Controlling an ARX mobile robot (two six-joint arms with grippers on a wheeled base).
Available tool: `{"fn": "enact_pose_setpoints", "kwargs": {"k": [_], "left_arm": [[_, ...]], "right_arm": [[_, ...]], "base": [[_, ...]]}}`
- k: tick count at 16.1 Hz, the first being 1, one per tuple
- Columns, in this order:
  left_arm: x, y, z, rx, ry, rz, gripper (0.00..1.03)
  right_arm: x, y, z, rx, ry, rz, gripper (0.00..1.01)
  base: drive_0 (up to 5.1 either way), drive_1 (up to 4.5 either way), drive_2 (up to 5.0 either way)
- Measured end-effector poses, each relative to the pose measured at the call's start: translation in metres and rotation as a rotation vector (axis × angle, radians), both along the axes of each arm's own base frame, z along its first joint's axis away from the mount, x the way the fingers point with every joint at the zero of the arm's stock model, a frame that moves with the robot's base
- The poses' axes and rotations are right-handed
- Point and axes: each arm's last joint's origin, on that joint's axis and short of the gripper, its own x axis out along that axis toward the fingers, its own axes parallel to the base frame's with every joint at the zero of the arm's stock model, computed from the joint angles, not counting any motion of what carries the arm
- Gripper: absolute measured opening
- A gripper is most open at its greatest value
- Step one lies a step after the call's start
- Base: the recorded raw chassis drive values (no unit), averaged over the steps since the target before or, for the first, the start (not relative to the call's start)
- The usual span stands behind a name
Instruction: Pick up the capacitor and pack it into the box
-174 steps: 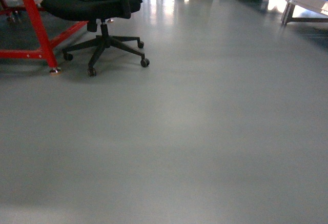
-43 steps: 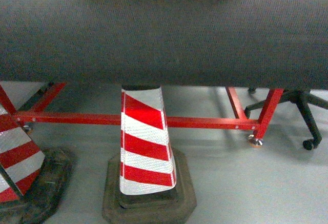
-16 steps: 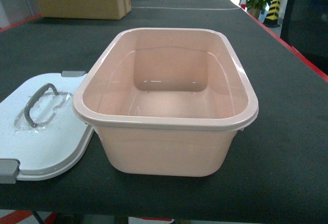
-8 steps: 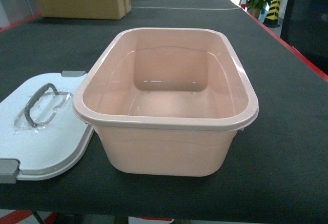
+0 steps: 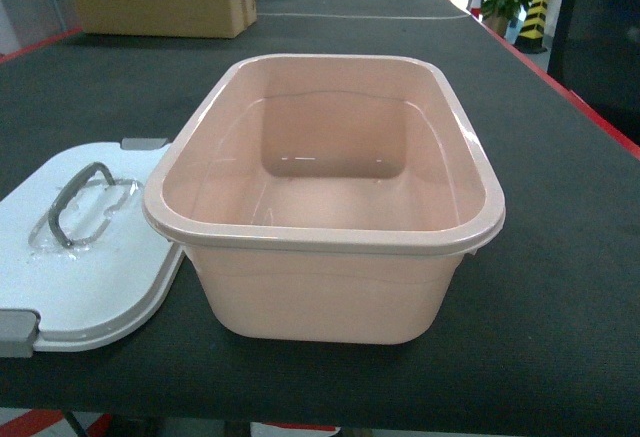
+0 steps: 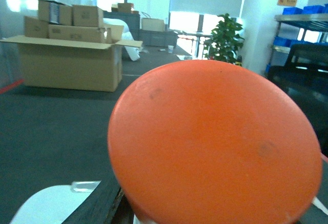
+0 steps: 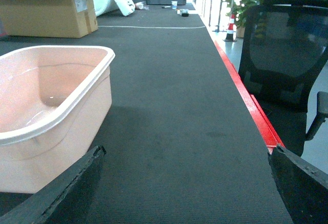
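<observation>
Box (image 5: 325, 292), pale pink and open, sat empty at the near edge of a dark table (image 5: 565, 287), its white lid (image 5: 105, 292) flat just beside it on the left. Seconds earlier the head view showed the floor and a chair, then the space under the table; it had since settled on the box, so packing could probably start. No capacitor was visible. The right gripper (image 7: 185, 155) hung spread wide, holding nothing. An orange disc (image 6: 215, 147) filled the left wrist view; the left gripper was holding it.
</observation>
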Motion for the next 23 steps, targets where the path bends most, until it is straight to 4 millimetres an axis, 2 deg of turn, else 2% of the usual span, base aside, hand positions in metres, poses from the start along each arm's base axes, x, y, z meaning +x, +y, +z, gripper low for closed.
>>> {"fn": "enact_pose_setpoints", "kwargs": {"k": [1, 3, 5, 6, 7, 10, 13, 14, 15, 16, 17, 18, 20, 23], "left_arm": [[0.036, -0.023, 0.002, 0.014, 0.034, -0.029, 0.44], [0.093, -0.068, -0.016, 0.044, 0.167, -0.101, 0.44], [0.127, -0.102, -0.039, 0.071, 0.245, -0.130, 0.45], [0.137, -0.115, -0.053, 0.087, 0.273, -0.121, 0.71], [0.137, -0.113, -0.050, 0.081, 0.262, -0.114, 0.81], [0.138, -0.110, -0.047, 0.075, 0.249, -0.101, 1.00], [0.133, -0.087, -0.041, 0.084, 0.179, -0.113, 0.98], [0.125, -0.061, -0.032, 0.072, 0.151, -0.075, 0.98], [0.122, -0.016, -0.018, 0.052, 0.101, 0.009, 0.98], [0.120, 0.033, -0.019, 0.043, 0.106, 0.100, 0.98], [0.122, 0.061, -0.029, 0.046, 0.148, 0.159, 0.98], [0.126, 0.079, -0.039, 0.047, 0.185, 0.196, 0.98], [0.134, 0.103, -0.065, 0.051, 0.271, 0.224, 0.98], [0.147, 0.111, -0.111, 0.076, 0.406, 0.229, 0.98]], "right_arm": [[0.000, 0.000, 0.000, 0.000, 0.000, 0.000, 0.98], [0.000, 0.000, 0.000, 0.000, 0.000, 0.000, 0.98], [0.000, 0.000, 0.000, 0.000, 0.000, 0.000, 0.98], [0.000, 0.000, 0.000, 0.000, 0.000, 0.000, 0.98], [0.000, 0.000, 0.000, 0.000, 0.000, 0.000, 0.98], [0.000, 0.000, 0.000, 0.000, 0.000, 0.000, 0.98], [0.000, 0.000, 0.000, 0.000, 0.000, 0.000, 0.98], [0.000, 0.000, 0.000, 0.000, 0.000, 0.000, 0.98], [0.000, 0.000, 0.000, 0.000, 0.000, 0.000, 0.98], [0.000, 0.000, 0.000, 0.000, 0.000, 0.000, 0.98], [0.000, 0.000, 0.000, 0.000, 0.000, 0.000, 0.98], [0.000, 0.000, 0.000, 0.000, 0.000, 0.000, 0.98], [0.000, 0.000, 0.000, 0.000, 0.000, 0.000, 0.98], [0.000, 0.000, 0.000, 0.000, 0.000, 0.000, 0.98]], "base": [[0.0, 0.00, 0.0], [0.0, 0.00, 0.0], [0.0, 0.00, 0.0], [0.0, 0.00, 0.0], [0.0, 0.00, 0.0], [0.0, 0.00, 0.0], [0.0, 0.00, 0.0], [0.0, 0.00, 0.0], [0.0, 0.00, 0.0], [0.0, 0.00, 0.0], [0.0, 0.00, 0.0], [0.0, 0.00, 0.0], [0.0, 0.00, 0.0], [0.0, 0.00, 0.0]]}}
